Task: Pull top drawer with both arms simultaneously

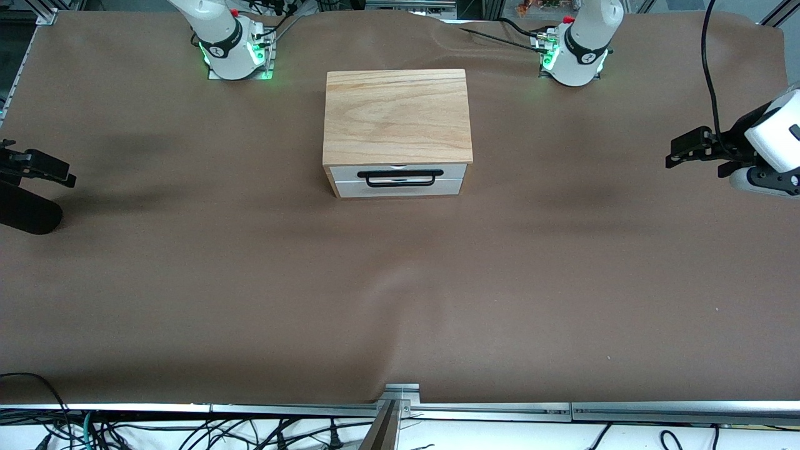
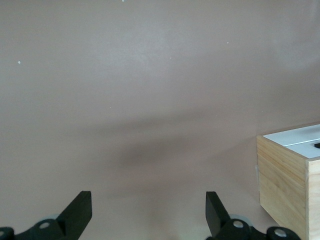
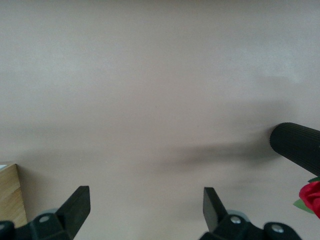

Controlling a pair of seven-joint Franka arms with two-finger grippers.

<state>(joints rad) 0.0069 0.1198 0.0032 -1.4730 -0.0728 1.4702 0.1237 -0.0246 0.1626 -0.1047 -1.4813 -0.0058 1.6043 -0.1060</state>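
Cabinet: small wooden box, pale grain top, mid-table between the two arm bases, its front facing the front camera. One corner of it shows in the left wrist view, and a sliver of it in the right wrist view.

Top drawer: white front panel, upper of two fronts, flush with the cabinet and fully shut. Small semicircular notch at its upper edge.

Handle: long black wire loop, hanging across the drawer front, untouched by either gripper.

Lower front: plain white, no handle, shut.

Left gripper: black, two fingers, in the air over bare table at the left arm's end, well apart from the cabinet. Fingers spread wide and released in the left wrist view, holding nothing.

Right gripper: black, over bare table at the right arm's end, well apart from the cabinet. Fingers spread wide in the right wrist view, holding nothing.

Black cylinder: ribbed, dark, at the right arm's end, just nearer the front camera than the right gripper.

Red flower: red petals, green leaf, partly in view beside the cylinder in the right wrist view.

Table: brown cover, slightly wrinkled.
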